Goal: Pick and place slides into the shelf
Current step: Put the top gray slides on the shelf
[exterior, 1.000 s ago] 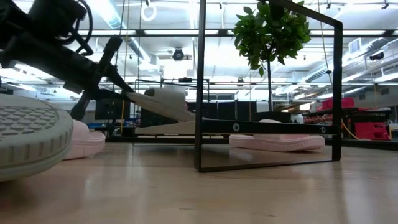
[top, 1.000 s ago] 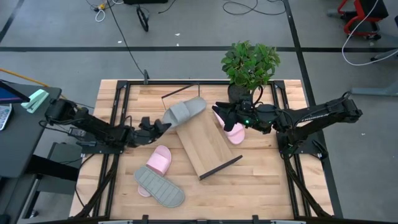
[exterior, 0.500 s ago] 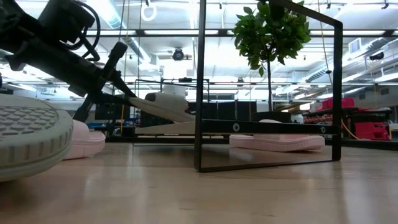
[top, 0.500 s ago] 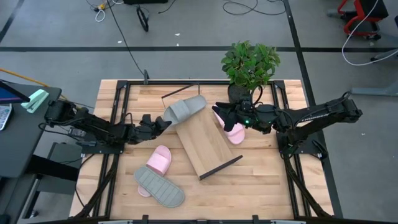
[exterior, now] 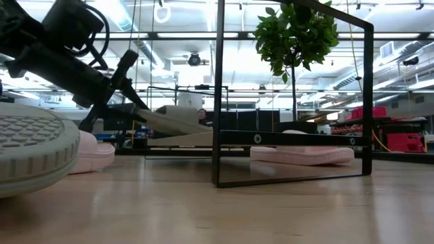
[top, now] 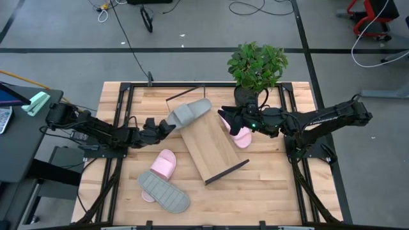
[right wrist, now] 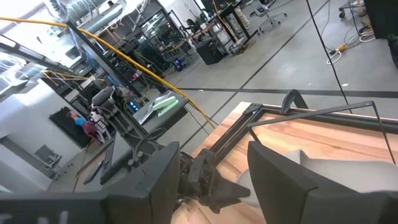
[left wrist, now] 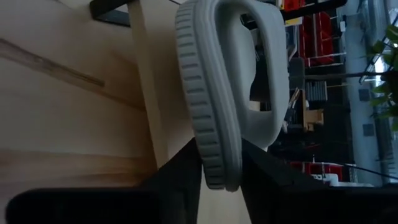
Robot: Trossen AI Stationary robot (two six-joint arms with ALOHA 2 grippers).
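My left gripper [top: 163, 130] is shut on a grey slide [top: 189, 113], which reaches over the far end of the shelf [top: 211, 148], a light-wood board lying aslant mid-table with black end frames [exterior: 291, 95]. In the low view this slide [exterior: 175, 119] slopes down toward the board. My right gripper [top: 225, 116] is open and hovers near the board's far right side, beside a pale pink slide [top: 241, 136] lying on the table. A second pink slide [top: 164, 163] and an upturned grey slide [top: 164, 191], ribbed sole up, lie near the table's near left. My left gripper pinches the grey slide's toe end between its two fingers [left wrist: 180, 177], one on the sole side and one on the footbed side. It comes roughly level from the table's left. The slide's toe is lifted and its heel slopes down over the shelf; whether it rests there I cannot tell.
A potted plant [top: 257, 67] stands at the table's far right, just behind my right gripper. The slatted tabletop [top: 275, 191] shows bare wood at its near right. Black rails run along both table sides.
In the low view the grey slide has sunk a little toward the shelf board as my left gripper lowered slightly. My right arm has kept still.
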